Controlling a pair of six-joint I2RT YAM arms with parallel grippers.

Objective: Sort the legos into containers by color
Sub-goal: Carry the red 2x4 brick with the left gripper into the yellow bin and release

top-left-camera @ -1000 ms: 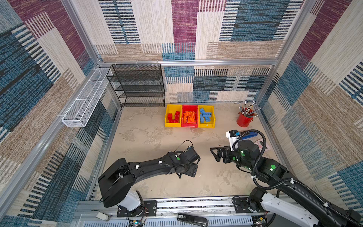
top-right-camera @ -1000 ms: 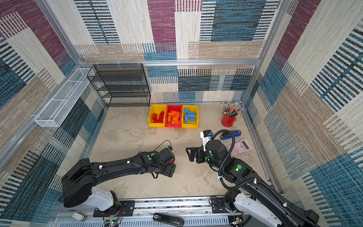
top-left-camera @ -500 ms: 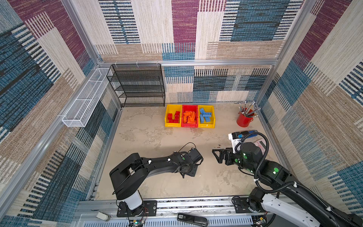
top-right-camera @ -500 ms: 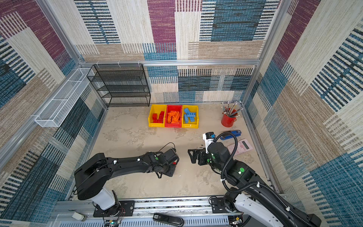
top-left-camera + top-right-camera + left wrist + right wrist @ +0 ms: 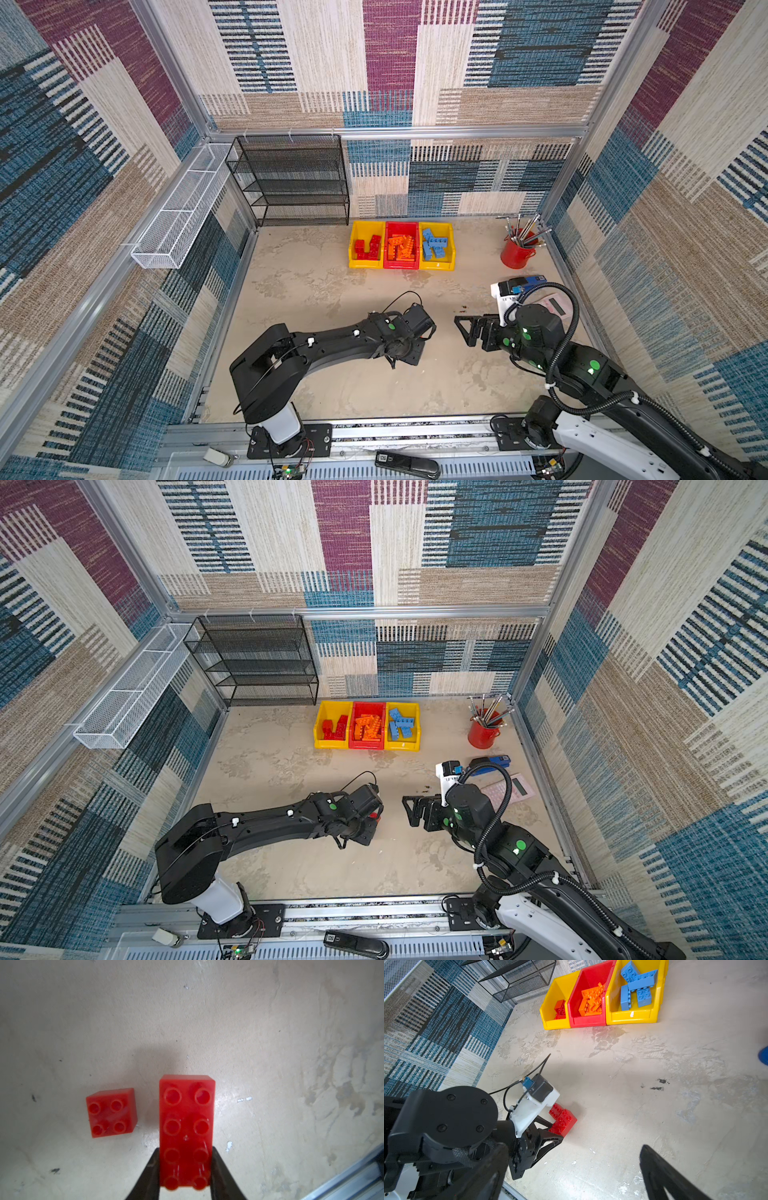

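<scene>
You find the left gripper (image 5: 185,1157) now clamped on the long red lego (image 5: 187,1118); a second ago its fingers stood apart. Its elbow has swung toward the middle. The right gripper (image 5: 464,331) hangs wide and empty, drawn back slightly. The held lego is a two-by-four block, studs up, pinched across its long sides at one end, near the table's (image 5: 270,1043) front. A square red lego (image 5: 112,1112) lies just beside it, not touching. The containers (image 5: 401,266) stand side by side at the back wall.
</scene>
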